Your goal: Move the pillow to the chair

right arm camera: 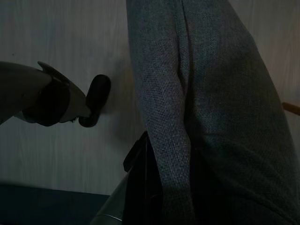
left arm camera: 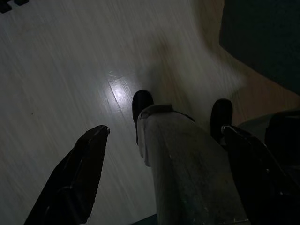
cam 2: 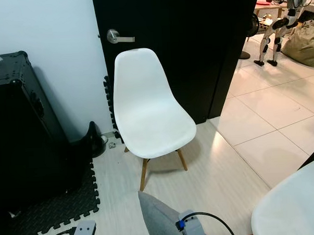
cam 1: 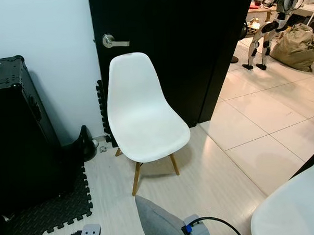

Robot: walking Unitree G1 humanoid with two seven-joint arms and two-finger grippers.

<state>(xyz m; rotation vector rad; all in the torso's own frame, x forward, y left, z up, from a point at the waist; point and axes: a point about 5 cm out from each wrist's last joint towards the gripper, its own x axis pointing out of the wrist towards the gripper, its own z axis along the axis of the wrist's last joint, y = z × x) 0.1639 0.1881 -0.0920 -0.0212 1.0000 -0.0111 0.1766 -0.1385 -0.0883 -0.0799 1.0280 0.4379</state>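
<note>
You've got the grey fabric pillow (cam 1: 157, 222) low in front of you, held up off the pale wood floor (cam 1: 212, 183). The right jaws (right arm camera: 150, 187) are clamped on its edge; the left jaws (left arm camera: 164, 140) sit spread wide, with the pillow between their fingers. The white moulded plastic chair with wooden legs (cam 1: 144, 115) stands just ahead, against the black door (cam 1: 185, 38).
</note>
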